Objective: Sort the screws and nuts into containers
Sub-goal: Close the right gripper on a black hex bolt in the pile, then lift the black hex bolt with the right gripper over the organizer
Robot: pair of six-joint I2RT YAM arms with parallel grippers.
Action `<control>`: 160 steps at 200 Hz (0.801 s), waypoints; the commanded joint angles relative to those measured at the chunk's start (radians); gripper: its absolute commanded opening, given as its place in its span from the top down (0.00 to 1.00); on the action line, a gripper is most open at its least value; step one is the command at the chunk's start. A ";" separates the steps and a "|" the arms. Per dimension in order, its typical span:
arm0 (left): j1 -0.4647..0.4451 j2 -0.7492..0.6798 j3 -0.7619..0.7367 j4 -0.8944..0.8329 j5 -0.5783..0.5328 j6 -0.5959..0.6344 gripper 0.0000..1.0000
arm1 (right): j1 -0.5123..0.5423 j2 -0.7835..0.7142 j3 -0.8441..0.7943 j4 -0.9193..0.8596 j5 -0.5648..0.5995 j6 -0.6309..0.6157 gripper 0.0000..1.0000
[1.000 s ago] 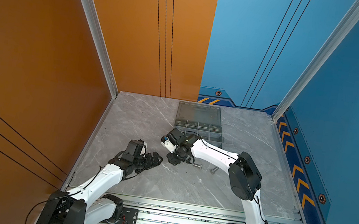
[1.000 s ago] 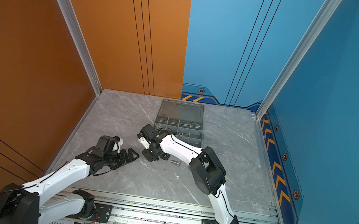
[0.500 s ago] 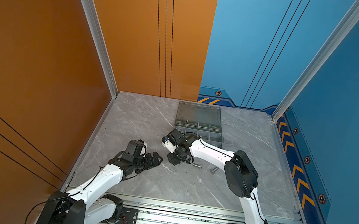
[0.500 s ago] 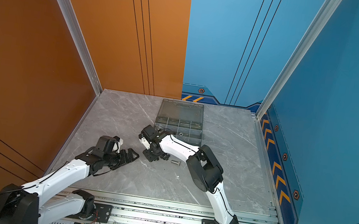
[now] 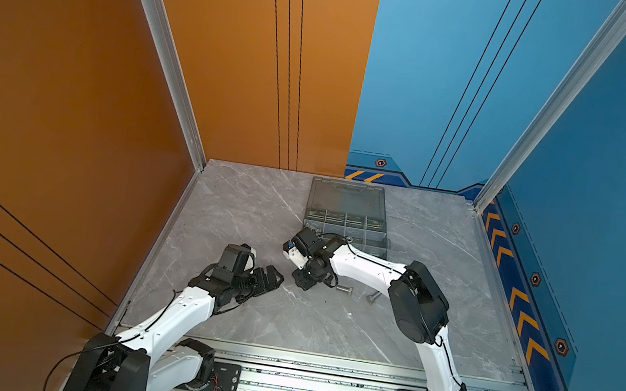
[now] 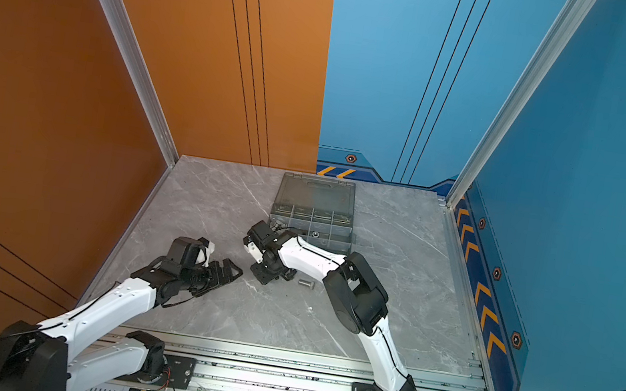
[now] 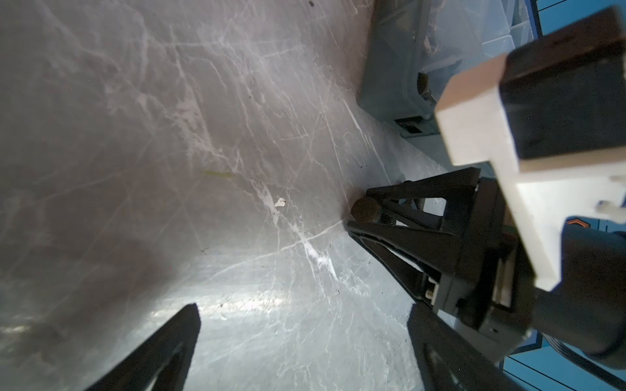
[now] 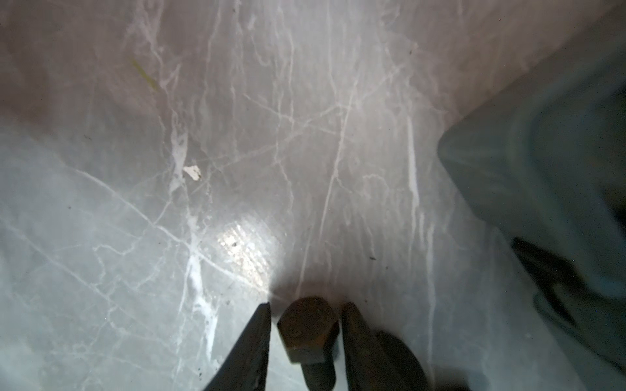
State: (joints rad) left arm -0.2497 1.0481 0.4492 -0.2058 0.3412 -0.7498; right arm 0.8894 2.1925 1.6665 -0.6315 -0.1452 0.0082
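Between my right jaws lies 1 hex-head bolt (image 8: 308, 325) on the tabletop (image 8: 237, 135); whether they clench it, I cannot tell. My left jaws stand released.

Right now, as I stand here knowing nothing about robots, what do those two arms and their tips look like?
Both the left arm and right arm have smooth white shells, bulky black joints and thin black cables running alongside. The left end effector and right end effector are black, each with two tapering, open-framed fingers. Each wrist carries a black camera box on a white bracket.
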 commanded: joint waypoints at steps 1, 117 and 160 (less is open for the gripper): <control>0.003 -0.011 0.013 -0.016 -0.005 0.010 0.02 | -0.007 0.009 -0.034 0.009 -0.009 0.022 0.65; 0.003 -0.011 0.015 -0.007 0.000 0.007 0.02 | -0.080 -0.152 -0.102 0.079 -0.193 0.055 1.00; 0.004 -0.004 0.017 0.003 0.004 0.008 0.02 | -0.143 -0.217 -0.072 0.092 -0.204 0.010 1.00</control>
State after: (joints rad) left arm -0.2497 1.0451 0.4492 -0.2050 0.3416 -0.7498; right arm 0.7765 2.0304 1.5623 -0.5499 -0.3199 0.0452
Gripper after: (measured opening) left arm 0.976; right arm 0.243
